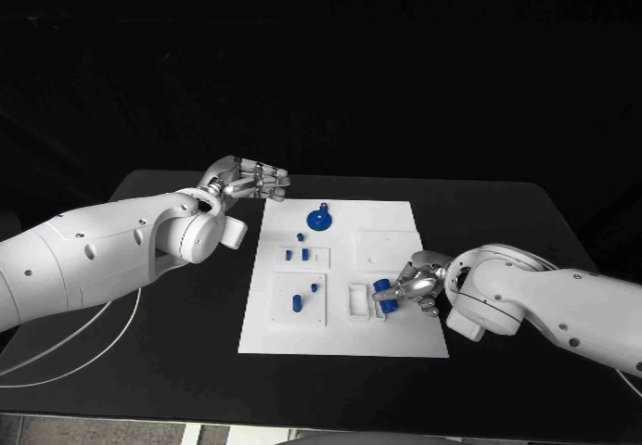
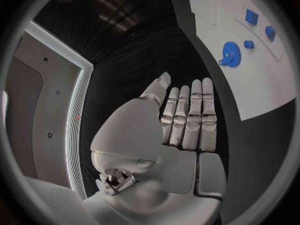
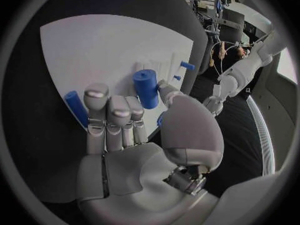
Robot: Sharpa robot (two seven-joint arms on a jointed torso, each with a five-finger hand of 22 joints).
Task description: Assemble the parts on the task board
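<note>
Task board [image 1: 388, 334], a white plate, lies in the middle of the black table [image 1: 535, 213], with bare dark tabletop along all four of its edges and the widest free strips to the left and right of it. On its far part sits a blue gear [image 1: 321, 220]; small blue pegs [image 1: 303, 253] stand in a raised block nearer the middle, and another peg [image 1: 297, 301] lies in a square block on the near left. Right hand [image 1: 409, 289] sits over the board's near right part, close to the right edge, its fingers bent around a blue cylinder [image 3: 145, 88] that is pinched between thumb and fingers, as the right wrist view shows; a second blue cylinder [image 3: 76, 107] lies on the board just beside the fingers. Left hand [image 1: 250, 180] hangs off the board's far left corner, above bare table, well apart from the parts. In the left wrist view its fingers [image 2: 190, 117] lie straight and side by side, thumb slightly out, with nothing between them.
</note>
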